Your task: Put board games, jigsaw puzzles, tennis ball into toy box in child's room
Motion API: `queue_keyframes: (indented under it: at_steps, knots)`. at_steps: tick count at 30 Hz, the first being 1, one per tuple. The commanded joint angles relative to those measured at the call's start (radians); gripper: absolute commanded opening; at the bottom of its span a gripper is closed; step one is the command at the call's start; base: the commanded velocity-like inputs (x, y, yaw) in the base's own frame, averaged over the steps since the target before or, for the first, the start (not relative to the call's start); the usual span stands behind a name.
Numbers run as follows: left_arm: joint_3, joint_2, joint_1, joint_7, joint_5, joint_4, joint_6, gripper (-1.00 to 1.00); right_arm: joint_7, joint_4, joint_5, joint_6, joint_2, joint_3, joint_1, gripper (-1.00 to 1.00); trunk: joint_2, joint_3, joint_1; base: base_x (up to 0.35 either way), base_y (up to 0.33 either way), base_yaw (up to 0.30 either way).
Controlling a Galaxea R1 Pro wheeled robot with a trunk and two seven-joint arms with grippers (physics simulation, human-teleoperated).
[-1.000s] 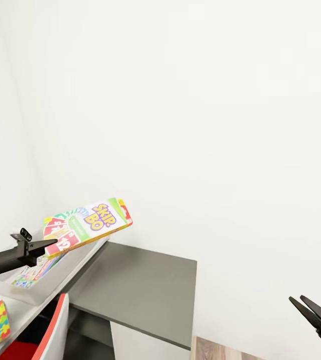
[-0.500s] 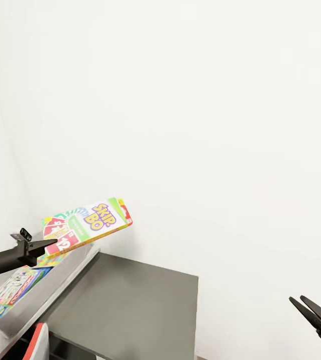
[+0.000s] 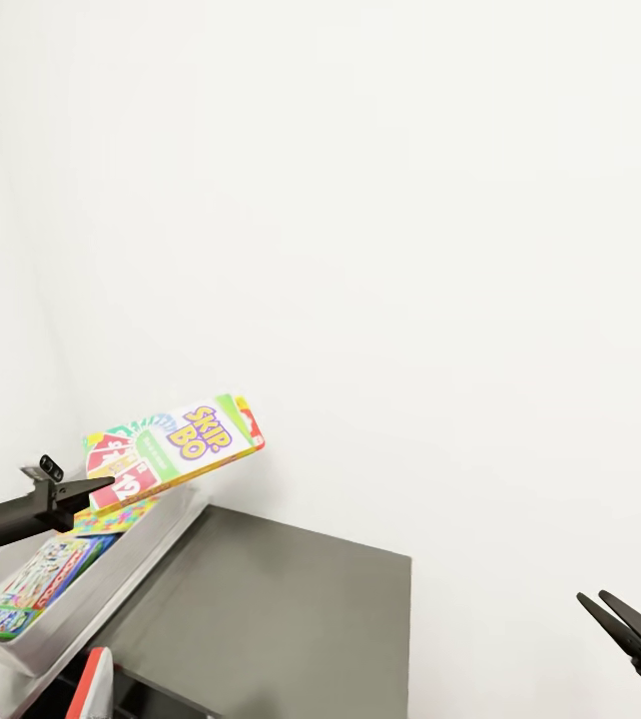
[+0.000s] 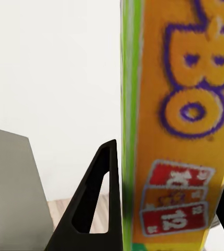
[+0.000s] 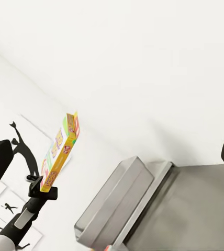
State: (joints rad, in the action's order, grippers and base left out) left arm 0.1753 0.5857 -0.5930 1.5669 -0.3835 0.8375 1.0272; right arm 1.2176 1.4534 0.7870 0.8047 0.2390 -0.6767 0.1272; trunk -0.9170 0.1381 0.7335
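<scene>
My left gripper (image 3: 104, 488) is shut on the near end of the SKIP-BO board game (image 3: 183, 442), holding it tilted in the air above the toy box (image 3: 121, 575). In the left wrist view the box's orange edge (image 4: 180, 130) fills the space between the fingers (image 4: 93, 204). Inside the light grey toy box lies the Monopoly board game (image 3: 36, 584), with a multicolour jigsaw puzzle (image 3: 111, 517) at its far end. The right wrist view shows the held game (image 5: 59, 151) above the toy box (image 5: 120, 204). My right gripper (image 3: 600, 609) hangs open and holds nothing at the lower right.
A lower dark grey cabinet (image 3: 281, 609) stands to the right of the toy box against the white wall. A red and white chair edge (image 3: 96, 679) shows below the bin. Black silhouette posters (image 5: 18, 138) hang on the wall behind my left arm.
The camera has shifted: the toy box and cabinet sit lower, the Monopoly box inside has come into sight, and the puzzle on the table has left the picture. Both grippers hold their poses.
</scene>
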Motion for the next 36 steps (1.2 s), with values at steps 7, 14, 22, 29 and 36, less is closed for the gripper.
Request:
queue_keyframes:
  at_steps: [7, 14, 22, 29, 36]
  knots:
    - [0.0, 0.0, -0.001, 0.004, 0.0, 0.0, 0.01, -1.0, -0.001, 0.0, 0.006, 0.007, 0.0, 0.0, 0.0, 1.0, -0.001, 0.001, 0.0, 0.001, 0.049, 0.021]
    - [0.0, 0.0, -0.001, 0.004, 0.0, 0.0, 0.01, -1.0, -0.002, -0.001, 0.006, 0.007, 0.0, 0.0, 0.0, 1.0, -0.001, 0.001, 0.0, 0.0, 0.135, 0.002]
    - [0.0, 0.0, -0.001, 0.004, 0.0, 0.0, 0.01, -1.0, -0.003, -0.001, 0.005, 0.007, -0.001, 0.0, 0.0, 1.0, -0.001, 0.001, 0.0, 0.078, 0.168, 0.0]
    - [0.0, 0.0, -0.001, 0.004, 0.0, 0.0, 0.01, -1.0, -0.003, -0.001, 0.006, 0.007, 0.0, 0.0, 0.0, 1.0, -0.001, 0.001, 0.0, 0.173, 0.041, 0.0]
    - [0.0, 0.0, -0.001, 0.004, 0.0, 0.0, 0.01, -1.0, -0.002, -0.001, 0.006, 0.007, 0.001, 0.0, 0.0, 1.0, -0.001, 0.001, 0.0, 0.032, 0.083, 0.0]
